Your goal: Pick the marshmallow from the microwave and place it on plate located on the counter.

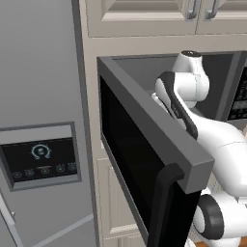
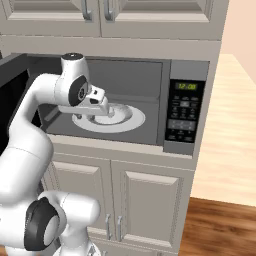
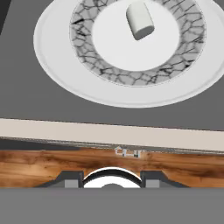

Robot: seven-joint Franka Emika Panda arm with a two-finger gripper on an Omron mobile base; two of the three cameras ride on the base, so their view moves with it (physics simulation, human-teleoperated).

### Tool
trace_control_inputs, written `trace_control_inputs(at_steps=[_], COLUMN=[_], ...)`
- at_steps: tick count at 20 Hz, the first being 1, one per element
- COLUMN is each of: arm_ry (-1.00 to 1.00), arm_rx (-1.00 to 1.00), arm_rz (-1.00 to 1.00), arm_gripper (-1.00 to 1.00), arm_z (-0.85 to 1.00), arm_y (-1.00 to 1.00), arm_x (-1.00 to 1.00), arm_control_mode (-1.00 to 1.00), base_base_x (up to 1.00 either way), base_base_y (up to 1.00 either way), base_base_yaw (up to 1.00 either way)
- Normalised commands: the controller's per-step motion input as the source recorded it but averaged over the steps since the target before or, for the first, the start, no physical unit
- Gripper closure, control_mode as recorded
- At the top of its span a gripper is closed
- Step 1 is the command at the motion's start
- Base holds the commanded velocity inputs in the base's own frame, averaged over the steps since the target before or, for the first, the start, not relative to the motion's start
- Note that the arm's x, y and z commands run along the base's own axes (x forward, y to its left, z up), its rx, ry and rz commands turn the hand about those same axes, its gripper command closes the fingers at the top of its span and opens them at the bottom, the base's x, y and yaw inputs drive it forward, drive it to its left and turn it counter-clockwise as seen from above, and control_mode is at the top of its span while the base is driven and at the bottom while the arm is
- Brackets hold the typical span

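Inside the open microwave [image 2: 150,100], a light, squashy marshmallow [image 3: 140,19] lies on the turntable; grip its sides gently with the narrowed, empty tool [image 3: 112,180].

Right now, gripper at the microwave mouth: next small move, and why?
Probably ease the gripper further into the microwave, toward the marshmallow. In the hand view the marshmallow lies on its side at the centre of the white dish, well ahead of the fingertips, which hold nothing. The door stands wide open, so the way in looks free.
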Motion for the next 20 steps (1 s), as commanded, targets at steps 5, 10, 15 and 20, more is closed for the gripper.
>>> trace_control_inputs(at_steps=[5, 10, 15, 20], arm_ry=[-0.09, -0.31, -0.15, 0.0], arm_rx=[0.0, 0.01, 0.07, 0.07], arm_rz=[0.0, 0.01, 0.03, 0.01], arm_gripper=[-1.0, -1.0, -1.0, -1.0], arm_z=[-0.07, -0.13, -0.1, 0.0], arm_y=[-0.08, -0.25, -0.28, -0.15], arm_x=[-0.05, 0.03, 0.67, 0.9], arm_control_mode=[-1.0, -1.0, -1.0, -1.0], base_base_x=[0.0, 0.0, 0.0, 0.0], base_base_y=[0.0, 0.0, 0.0, 0.0], base_base_yaw=[0.0, 0.0, 0.0, 0.0])
